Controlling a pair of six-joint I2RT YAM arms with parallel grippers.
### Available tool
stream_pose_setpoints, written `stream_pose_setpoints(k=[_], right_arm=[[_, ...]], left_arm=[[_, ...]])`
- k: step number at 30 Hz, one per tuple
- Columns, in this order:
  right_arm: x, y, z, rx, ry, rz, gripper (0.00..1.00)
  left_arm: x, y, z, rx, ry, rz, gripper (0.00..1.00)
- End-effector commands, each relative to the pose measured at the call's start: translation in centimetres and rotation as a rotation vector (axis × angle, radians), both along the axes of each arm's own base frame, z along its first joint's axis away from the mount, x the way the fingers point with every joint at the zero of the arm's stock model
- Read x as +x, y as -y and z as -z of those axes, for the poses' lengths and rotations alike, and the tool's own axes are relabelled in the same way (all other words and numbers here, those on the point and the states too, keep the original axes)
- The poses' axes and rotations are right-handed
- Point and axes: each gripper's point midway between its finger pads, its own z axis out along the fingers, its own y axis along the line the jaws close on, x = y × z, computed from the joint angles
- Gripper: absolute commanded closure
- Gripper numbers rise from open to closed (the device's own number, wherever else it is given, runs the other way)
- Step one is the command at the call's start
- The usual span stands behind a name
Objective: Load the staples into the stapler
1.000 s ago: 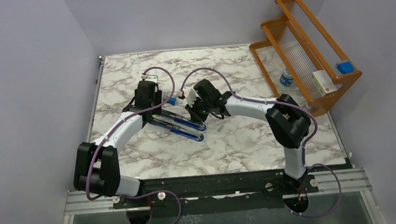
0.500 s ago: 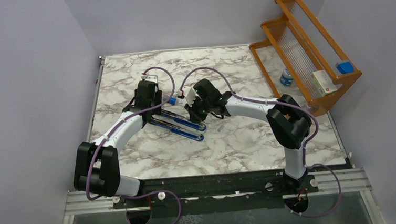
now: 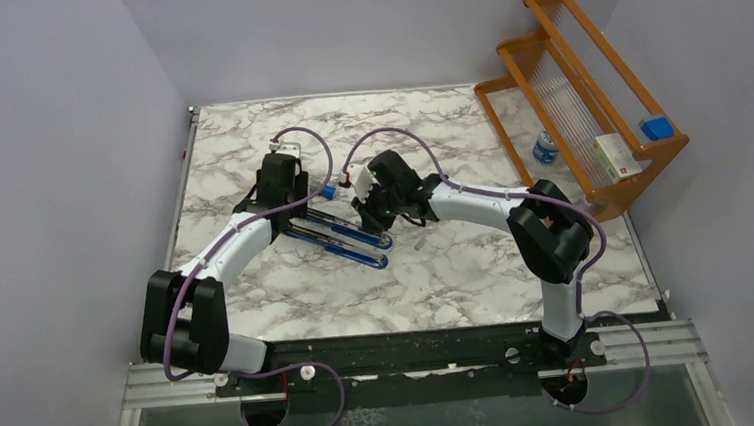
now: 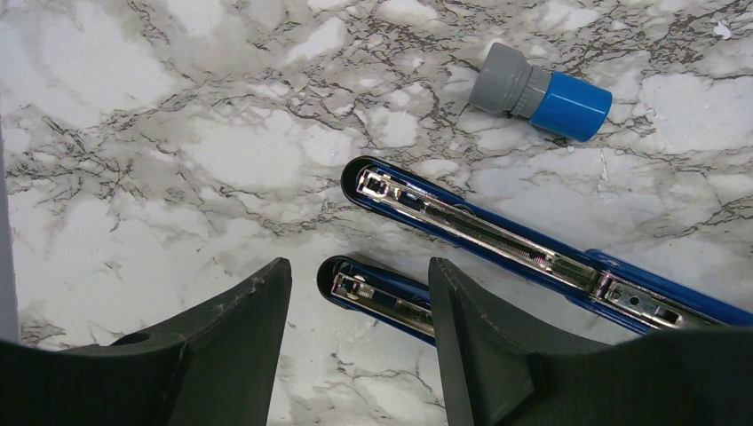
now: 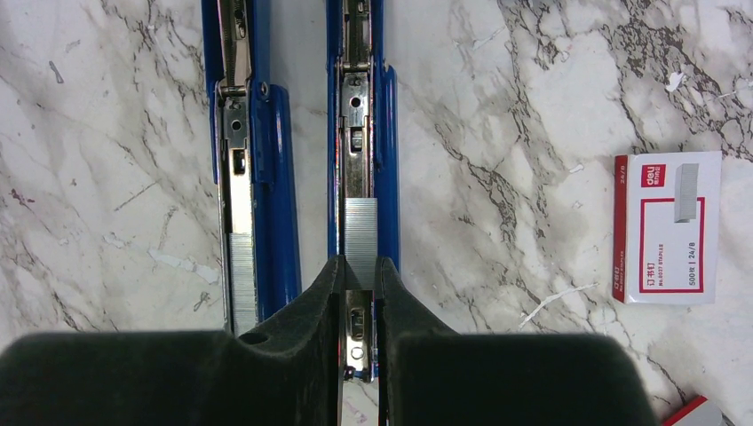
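The right gripper (image 5: 360, 271) pinches the staple strip (image 5: 360, 232); its long axis runs 12-to-6, in line with the magazine channel of one opened stapler (image 5: 385, 133); the left gripper (image 4: 357, 271) hangs spread, empty.

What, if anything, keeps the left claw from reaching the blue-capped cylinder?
Probably nothing, so likely yes. The left claw is open and empty, and the blue-capped cylinder lies uncovered ahead. Only the two opened staplers lie flat between them, so the claw would have to pass over them.
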Motion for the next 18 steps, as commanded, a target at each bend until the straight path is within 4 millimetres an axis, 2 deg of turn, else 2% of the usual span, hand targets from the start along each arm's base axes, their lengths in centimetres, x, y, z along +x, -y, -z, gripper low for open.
stream_pose_setpoints(k=[1, 18], right_arm=[[0.3, 0.0, -0.2, -0.015, 0.015, 0.011, 0.99], [-0.1, 0.3, 1.0, -0.044, -0.009, 0.006, 0.99]], left_arm=[[0.9, 0.1, -1.9, 0.000, 0.056, 0.003, 0.39], [0.9, 0.1, -2.0, 0.000, 0.057, 0.003, 0.39]])
